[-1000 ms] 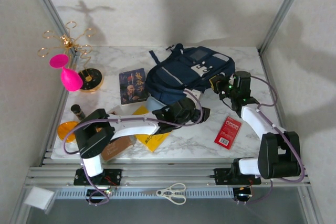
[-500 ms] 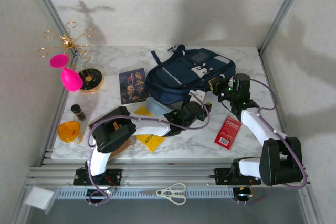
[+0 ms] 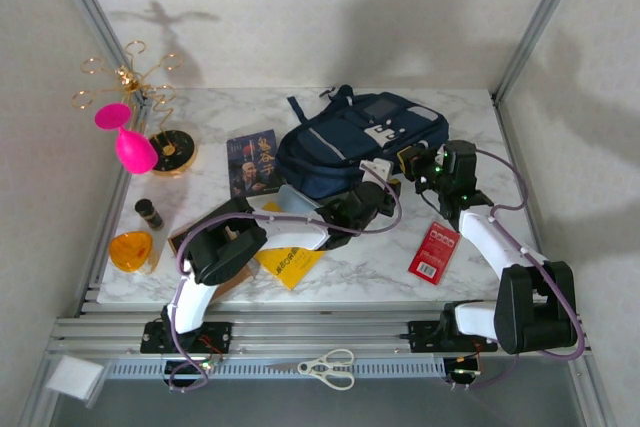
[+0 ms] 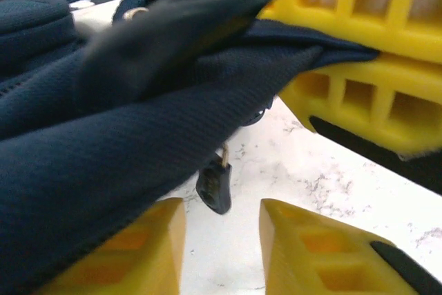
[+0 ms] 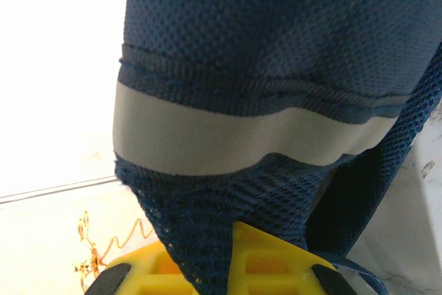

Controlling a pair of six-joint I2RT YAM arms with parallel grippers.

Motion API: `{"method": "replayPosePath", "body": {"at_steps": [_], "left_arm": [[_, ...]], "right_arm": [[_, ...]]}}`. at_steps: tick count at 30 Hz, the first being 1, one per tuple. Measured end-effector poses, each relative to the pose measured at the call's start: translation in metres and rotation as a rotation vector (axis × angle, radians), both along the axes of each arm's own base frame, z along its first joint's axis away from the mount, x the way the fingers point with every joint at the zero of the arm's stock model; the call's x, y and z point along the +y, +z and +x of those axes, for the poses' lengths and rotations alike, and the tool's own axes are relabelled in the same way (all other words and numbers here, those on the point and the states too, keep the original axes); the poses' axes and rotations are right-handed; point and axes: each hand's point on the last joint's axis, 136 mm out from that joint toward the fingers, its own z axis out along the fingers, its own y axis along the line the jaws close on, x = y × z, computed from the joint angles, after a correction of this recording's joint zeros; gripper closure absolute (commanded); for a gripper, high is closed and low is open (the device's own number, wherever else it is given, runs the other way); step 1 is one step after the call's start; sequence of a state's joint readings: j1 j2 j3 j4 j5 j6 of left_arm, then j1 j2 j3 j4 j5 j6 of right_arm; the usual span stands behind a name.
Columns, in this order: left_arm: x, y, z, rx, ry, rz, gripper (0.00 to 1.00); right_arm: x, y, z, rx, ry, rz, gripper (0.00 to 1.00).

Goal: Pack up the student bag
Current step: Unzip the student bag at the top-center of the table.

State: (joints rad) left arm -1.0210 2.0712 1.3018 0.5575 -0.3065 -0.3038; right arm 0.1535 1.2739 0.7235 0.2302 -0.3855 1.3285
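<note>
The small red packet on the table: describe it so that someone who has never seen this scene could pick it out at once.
Find the big navy student bag at the back of the marble table. Come toward the near edge on the right, next to the white right arm, where a flat red packet lies. It is the only bright red thing, rectangular with white print.

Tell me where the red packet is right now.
In the top view, the red packet lies on the table's right half, beside the right arm and nearer the camera than the student bag.
</note>
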Motion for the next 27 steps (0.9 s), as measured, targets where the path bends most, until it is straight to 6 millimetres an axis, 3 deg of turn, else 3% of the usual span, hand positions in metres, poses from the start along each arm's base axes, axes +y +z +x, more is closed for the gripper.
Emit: {"method": "replayPosePath", "body": {"at_steps": [7, 17, 27], "left_arm": [[0.001, 0.001, 0.003, 0.005, 0.002, -0.023, 1.0], [-0.002, -0.001, 0.0, 0.02, -0.019, -0.033, 1.0], [0.003, 0.0, -0.009, 0.056, -0.086, -0.044, 1.0]], "right_arm": [[-0.001, -0.002, 0.001, -0.001, -0.008, -0.006, 1.0], [-0.01, -0.009, 0.011, 0.017, -0.021, -0.033, 1.0], [-0.039, -0.022, 0.035, 0.055, -0.042, -0.055, 1.0]]}}
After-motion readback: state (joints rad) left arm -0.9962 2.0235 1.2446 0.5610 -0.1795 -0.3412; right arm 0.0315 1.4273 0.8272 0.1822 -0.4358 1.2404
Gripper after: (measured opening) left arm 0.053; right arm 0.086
